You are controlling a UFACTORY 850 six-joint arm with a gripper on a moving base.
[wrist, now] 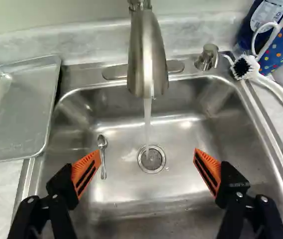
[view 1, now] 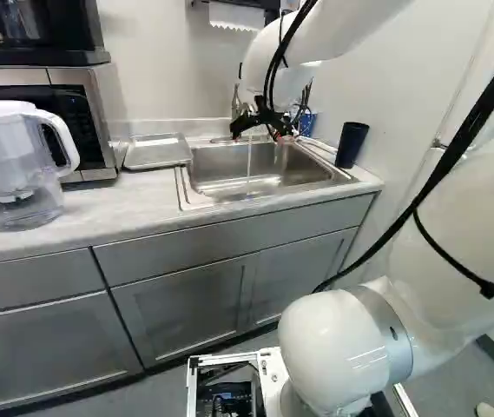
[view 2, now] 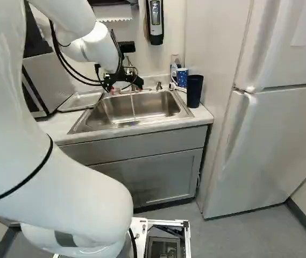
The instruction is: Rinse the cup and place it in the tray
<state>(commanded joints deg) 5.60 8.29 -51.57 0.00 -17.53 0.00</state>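
Hanging over steel sink (wrist: 191, 189): gripper (wrist: 146, 153), jaws spread. Faucet (wrist: 145, 50) runs, presumably for rinse; metal tray (wrist: 22, 109) alongside, presumably for set-down.

Wrist view crops the tray (wrist: 19, 112) | left base view clips the pitcher (view 1: 3, 156) | right base view cuts the fridge (view 2: 271, 145) | I can't make out the spoon (wrist: 103, 152) in either base view

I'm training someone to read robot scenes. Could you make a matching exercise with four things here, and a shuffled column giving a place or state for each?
Things
1. faucet
2. spoon
3. metal tray
4. gripper

Places or states
A. flat beside the basin
B. open, with its fingers well apart
C. lying on the basin's bottom
D. turned on and running

Pairs: 1-D, 2-C, 3-A, 4-B
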